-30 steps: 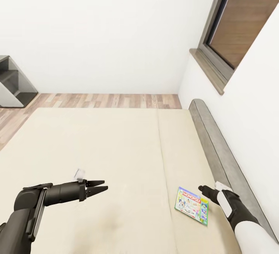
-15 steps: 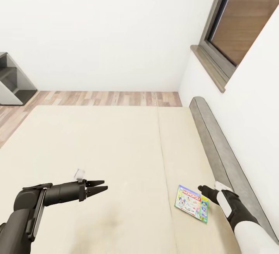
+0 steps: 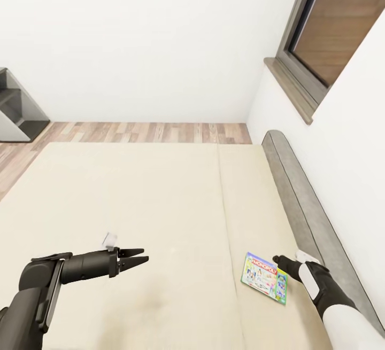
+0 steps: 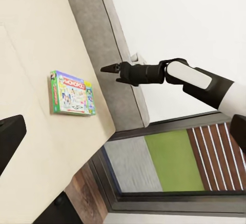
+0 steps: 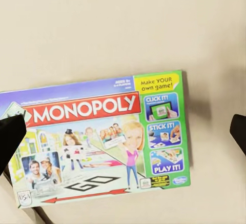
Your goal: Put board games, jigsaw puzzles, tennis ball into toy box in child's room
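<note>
- The board game (image 3: 264,285), a flat white-and-green card box, lies face up on the bed (image 3: 160,205), on the narrower mattress pad near the grey headboard (image 3: 307,216).
- In the head view its long axis runs diagonally, slanting from the bed's middle seam toward the headboard, with its green end nearest the right end effector (image 3: 280,260).
- The lid reads "MONOPOLY" on a red banner, with "Make YOUR own game!", "CLICK IT!", "STICK IT!" and "PLAY IT!" on the green side; the smaller print is too fine to read.
- The right end effector hovers just beside the box's green end, not touching it; in the right wrist view its fingers sit wide apart at the picture's 2 edges.
- The left end effector (image 3: 137,259) hangs over the wider pad, well apart from the box, its fingers wide apart.
- The left arm is cut off by the head view's edge.
</note>
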